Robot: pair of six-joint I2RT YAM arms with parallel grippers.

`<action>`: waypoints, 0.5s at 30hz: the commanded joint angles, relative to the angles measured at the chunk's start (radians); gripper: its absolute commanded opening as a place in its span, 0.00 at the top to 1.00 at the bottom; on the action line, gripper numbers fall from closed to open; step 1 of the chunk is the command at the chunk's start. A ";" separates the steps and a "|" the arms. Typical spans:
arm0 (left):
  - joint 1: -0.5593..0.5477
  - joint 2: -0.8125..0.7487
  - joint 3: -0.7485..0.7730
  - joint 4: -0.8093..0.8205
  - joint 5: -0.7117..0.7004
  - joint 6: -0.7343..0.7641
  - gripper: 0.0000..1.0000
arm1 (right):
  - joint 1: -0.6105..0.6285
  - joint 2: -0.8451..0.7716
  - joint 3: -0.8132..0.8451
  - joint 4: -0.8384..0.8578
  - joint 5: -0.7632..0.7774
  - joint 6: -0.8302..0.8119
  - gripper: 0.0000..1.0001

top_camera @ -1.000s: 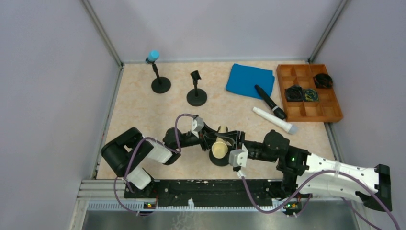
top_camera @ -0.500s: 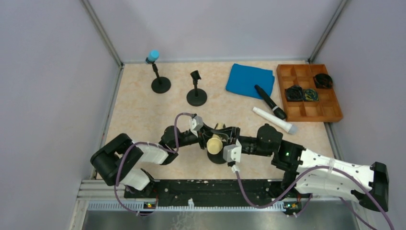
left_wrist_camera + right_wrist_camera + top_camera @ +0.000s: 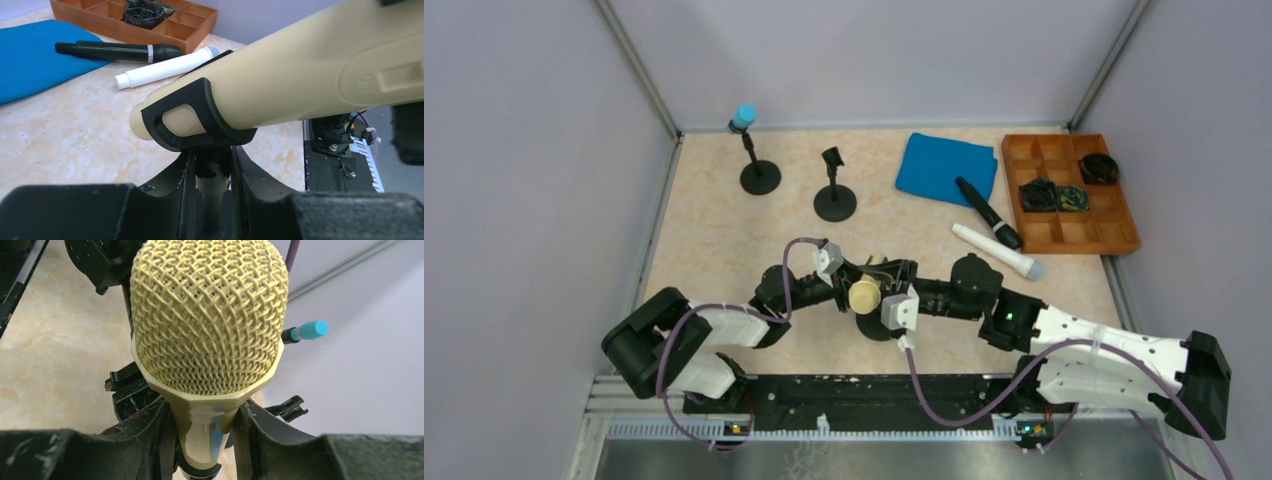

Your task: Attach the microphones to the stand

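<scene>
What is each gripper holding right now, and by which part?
The right gripper clamps the cream microphone by its handle, just below the mesh head. The left gripper grips the stand by its post, right under the clip.

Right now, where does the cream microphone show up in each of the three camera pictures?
Top external: cream microphone, low centre, where the two arms meet.
Left wrist: upper right, its body cradled in the black stand.
Right wrist: centre, its mesh head filling the top.
Shared landmark: the white microphone lying flat, in the top and left wrist views only.
</scene>
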 commanded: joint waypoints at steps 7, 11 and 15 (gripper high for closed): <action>-0.022 -0.204 -0.055 -0.036 0.168 0.097 1.00 | -0.137 0.158 -0.101 -0.294 0.345 -0.064 1.00; -0.020 -0.250 -0.056 -0.097 0.158 0.124 1.00 | -0.167 0.171 -0.090 -0.311 0.330 -0.062 1.00; -0.016 -0.256 -0.055 -0.104 0.167 0.125 1.00 | -0.191 0.203 -0.069 -0.335 0.304 -0.058 1.00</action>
